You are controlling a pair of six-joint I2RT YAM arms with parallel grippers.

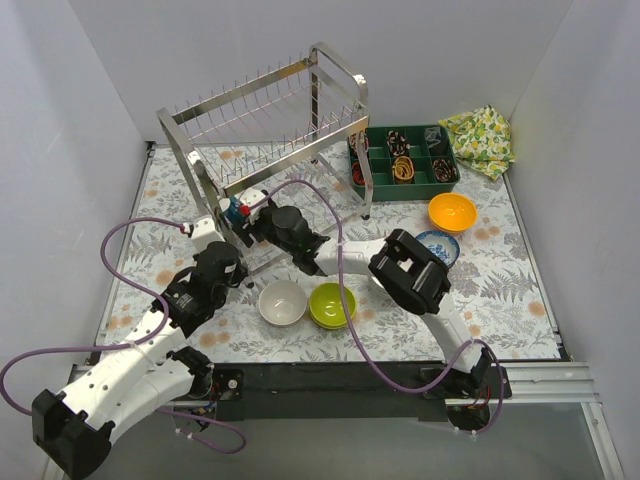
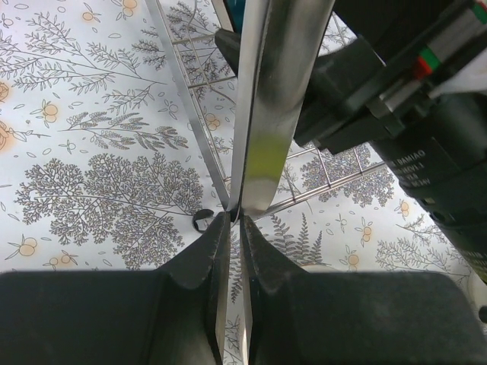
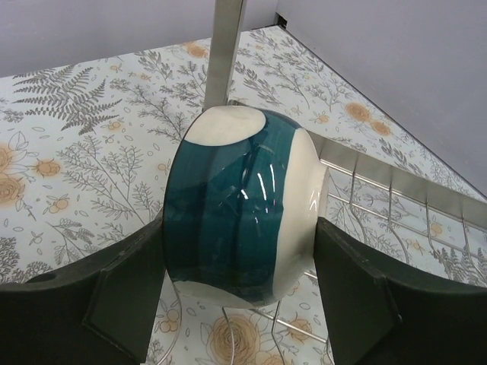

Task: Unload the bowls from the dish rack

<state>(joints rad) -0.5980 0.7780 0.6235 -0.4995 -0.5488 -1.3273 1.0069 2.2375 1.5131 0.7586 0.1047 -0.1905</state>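
The steel wire dish rack [image 1: 265, 120] stands at the back centre. A teal-and-cream bowl [image 3: 228, 190] stands on edge in the wires of its lower tier. My right gripper [image 3: 240, 228] reaches into the rack [image 1: 248, 213] with a finger on each side of this bowl, both touching it. My left gripper [image 2: 234, 220] is pinched shut on the lower end of the rack's front steel post [image 2: 266, 114], at the rack's near left corner [image 1: 238, 258]. A white bowl [image 1: 283, 302], a lime green bowl [image 1: 332, 304], an orange bowl [image 1: 452, 212] and a blue-and-white patterned bowl [image 1: 440, 245] sit on the table.
A dark green compartment tray [image 1: 402, 160] stands right of the rack, with a yellow patterned cloth [image 1: 480, 135] to the right of it. The right arm's upper links [image 1: 410, 270] stretch across the table over the patterned bowl. Purple cables loop around both arms.
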